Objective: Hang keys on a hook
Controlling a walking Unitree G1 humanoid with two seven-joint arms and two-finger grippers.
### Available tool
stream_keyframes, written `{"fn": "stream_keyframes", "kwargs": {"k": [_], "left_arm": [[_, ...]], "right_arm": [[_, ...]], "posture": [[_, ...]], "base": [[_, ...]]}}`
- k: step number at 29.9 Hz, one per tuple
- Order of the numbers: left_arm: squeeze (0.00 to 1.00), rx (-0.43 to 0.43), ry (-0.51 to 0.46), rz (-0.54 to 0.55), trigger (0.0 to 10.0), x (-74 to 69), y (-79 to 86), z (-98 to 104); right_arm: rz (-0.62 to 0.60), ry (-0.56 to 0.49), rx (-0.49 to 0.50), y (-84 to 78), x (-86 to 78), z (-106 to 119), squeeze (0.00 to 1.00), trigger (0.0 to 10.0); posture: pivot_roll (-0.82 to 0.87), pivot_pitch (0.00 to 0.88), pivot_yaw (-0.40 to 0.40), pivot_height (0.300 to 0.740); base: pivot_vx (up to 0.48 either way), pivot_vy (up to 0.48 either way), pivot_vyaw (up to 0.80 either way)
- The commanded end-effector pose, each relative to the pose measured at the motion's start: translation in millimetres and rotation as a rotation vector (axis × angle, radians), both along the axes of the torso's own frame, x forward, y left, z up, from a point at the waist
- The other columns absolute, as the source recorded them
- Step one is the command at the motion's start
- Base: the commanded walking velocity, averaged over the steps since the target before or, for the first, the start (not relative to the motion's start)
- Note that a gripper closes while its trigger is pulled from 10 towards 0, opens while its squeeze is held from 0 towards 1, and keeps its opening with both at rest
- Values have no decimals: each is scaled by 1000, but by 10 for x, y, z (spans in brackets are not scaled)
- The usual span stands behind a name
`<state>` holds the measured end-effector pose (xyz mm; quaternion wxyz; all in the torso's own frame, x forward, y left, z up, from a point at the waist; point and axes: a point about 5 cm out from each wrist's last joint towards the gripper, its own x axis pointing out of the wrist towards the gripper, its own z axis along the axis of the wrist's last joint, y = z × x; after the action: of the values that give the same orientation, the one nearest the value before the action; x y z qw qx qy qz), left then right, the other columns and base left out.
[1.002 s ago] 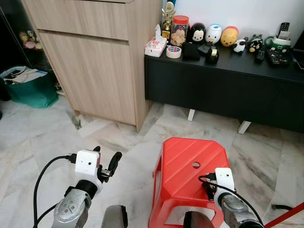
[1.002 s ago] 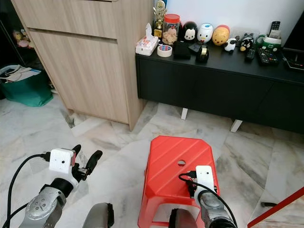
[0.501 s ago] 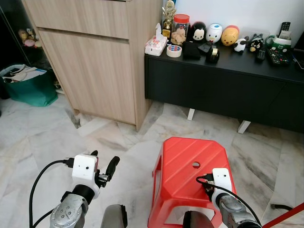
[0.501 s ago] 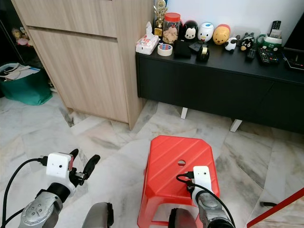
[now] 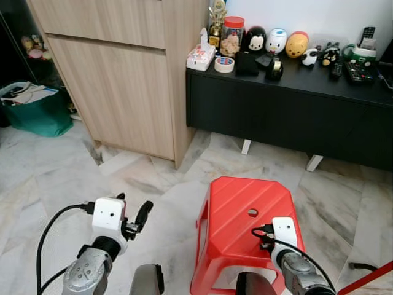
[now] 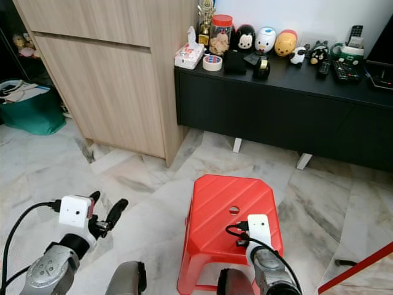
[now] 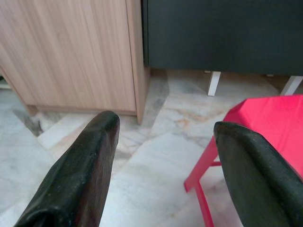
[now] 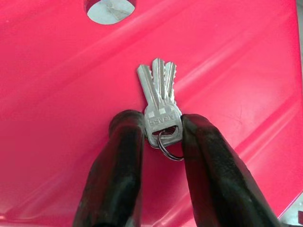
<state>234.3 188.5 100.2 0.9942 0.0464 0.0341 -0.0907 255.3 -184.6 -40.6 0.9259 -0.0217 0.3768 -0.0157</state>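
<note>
Nearest the robot, on its right side, the right gripper (image 8: pixel 161 137) is down at the seat of the red stool (image 5: pixel 236 212), and its two black fingers (image 8: pixel 124 161) close on the heads of the keys (image 8: pixel 160 101). The blades fan out ahead of the fingertips toward the round hole (image 8: pixel 110 7) in the seat, and the key ring (image 8: pixel 168 147) sits between the fingers. The keys look pinched at the heads, though whether they are clear of the plastic or lying on it cannot be told.

To do this step well, the grip should be firm on the flat heads, not on the ring, so the bunch does not swivel. A straight lift off the seat would be safest, since dragging could catch the blades on the ribbed plastic or near the hole. The ring ought to hang free below the fingers, because that is the part that must go over a hook.

On the near left the left gripper (image 5: pixel 132 215) hovers over the marble floor (image 5: pixel 55 184), fingers spread and holding nothing.

Farther off stand a wooden cabinet (image 5: pixel 123 80) on the left and a low black sideboard (image 5: pixel 288 117) on the right with small ornaments along its top. No hook can be made out, so it has yet to be found.
</note>
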Motion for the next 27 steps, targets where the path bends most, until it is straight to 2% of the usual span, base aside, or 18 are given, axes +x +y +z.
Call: {"fn": "stream_keyframes", "kwargs": {"k": [1,12,23,27], "left_arm": [[0,16,-5,8,10000,29,43,-1],[0,24,-30,26,10000,237,101,-18],[0,22,-47,50,10000,343,141,-55],[0,19,-59,63,10000,352,155,-63]], "right_arm": [[-37,64,18,-26,-136,-104,0,0],[-99,-67,69,-93,57,67,0,0],[-91,-168,63,-229,120,184,0,0],[-71,-238,54,-262,138,248,0,0]], "posture": [[197,0,-49,605],[161,0,-45,605],[141,0,-62,605],[137,0,-69,605]], "base": [[0,0,0],[0,0,0],[0,0,0],[0,0,0]]}}
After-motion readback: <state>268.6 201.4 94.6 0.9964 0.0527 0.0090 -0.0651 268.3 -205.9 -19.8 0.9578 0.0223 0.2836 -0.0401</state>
